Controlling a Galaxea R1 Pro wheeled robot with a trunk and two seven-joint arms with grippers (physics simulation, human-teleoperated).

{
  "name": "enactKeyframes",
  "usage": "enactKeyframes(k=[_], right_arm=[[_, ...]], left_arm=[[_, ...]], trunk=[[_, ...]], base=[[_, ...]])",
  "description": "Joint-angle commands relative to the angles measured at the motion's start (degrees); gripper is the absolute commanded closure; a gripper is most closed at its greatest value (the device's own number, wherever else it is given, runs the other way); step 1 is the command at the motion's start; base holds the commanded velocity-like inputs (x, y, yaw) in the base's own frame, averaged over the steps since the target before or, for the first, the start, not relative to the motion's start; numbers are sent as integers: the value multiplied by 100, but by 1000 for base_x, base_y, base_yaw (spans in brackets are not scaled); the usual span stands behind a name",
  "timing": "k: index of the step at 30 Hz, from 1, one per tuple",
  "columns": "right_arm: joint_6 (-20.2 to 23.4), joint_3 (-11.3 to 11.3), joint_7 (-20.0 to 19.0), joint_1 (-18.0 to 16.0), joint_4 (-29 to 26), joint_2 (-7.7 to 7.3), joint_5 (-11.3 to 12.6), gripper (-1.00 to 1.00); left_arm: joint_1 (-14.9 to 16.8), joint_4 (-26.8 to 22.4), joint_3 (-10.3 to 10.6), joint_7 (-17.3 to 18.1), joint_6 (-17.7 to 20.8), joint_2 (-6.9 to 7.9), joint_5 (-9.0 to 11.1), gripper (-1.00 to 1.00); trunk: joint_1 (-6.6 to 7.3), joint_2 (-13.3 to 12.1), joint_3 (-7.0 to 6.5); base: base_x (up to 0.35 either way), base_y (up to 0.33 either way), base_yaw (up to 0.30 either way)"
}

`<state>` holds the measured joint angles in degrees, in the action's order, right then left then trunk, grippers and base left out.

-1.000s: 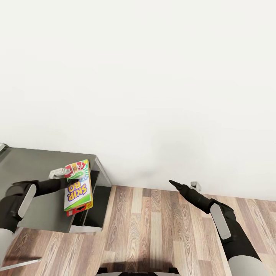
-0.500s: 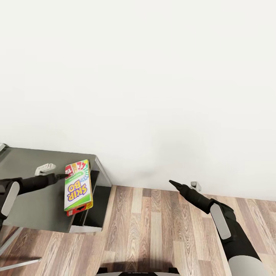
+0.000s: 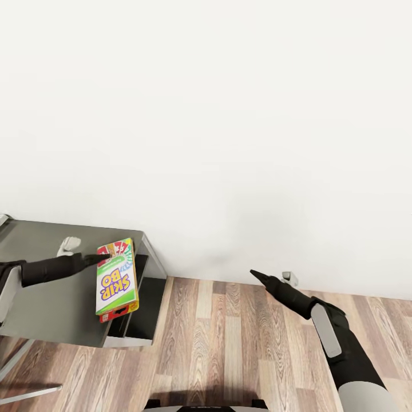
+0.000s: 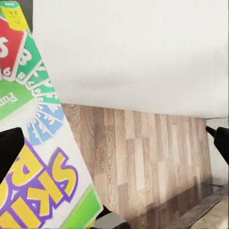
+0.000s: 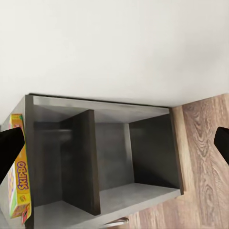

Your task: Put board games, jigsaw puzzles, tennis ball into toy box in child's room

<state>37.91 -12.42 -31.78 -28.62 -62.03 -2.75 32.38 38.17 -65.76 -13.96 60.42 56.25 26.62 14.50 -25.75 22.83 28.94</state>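
Skip-Bo box [image 3: 117,277] lies flat near the dark grey table's [image 3: 51,312] right edge. Left gripper [image 3: 97,259] hovers above its far part, spread. Right gripper [image 3: 256,275] hangs over the wood floor [image 3: 229,343], spread.

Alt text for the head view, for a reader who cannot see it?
A colourful flat Skip-Bo game box lies at the right edge of a dark grey desk, with the left claw at its far end. The right claw hangs over the wood-plank floor.
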Motion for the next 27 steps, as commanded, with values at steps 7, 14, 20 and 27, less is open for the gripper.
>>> enactKeyframes(k=[7, 14, 20, 27], right_arm=[[34, 20, 16, -4, 0, 40, 7, -100], [34, 472, 381, -43, 752, 61, 9, -100], [54, 976, 886, -419, 1422, 385, 13, -100], [73, 1081, 1044, -584, 1653, 520, 21, -100]], left_arm=[[-2, 47, -2, 1338, 27, 318, -11, -100], [-3, 73, -2, 1945, 26, 357, -11, -100], [-3, 87, -2, 1993, 26, 354, -5, -100], [-8, 89, 0, 1998, 26, 348, -2, -100]], trunk=[[-3, 9, 8], [-3, 9, 8], [-3, 9, 8], [-3, 9, 8]], base=[[0, 0, 0], [0, 0, 0], [0, 0, 0], [0, 0, 0]])
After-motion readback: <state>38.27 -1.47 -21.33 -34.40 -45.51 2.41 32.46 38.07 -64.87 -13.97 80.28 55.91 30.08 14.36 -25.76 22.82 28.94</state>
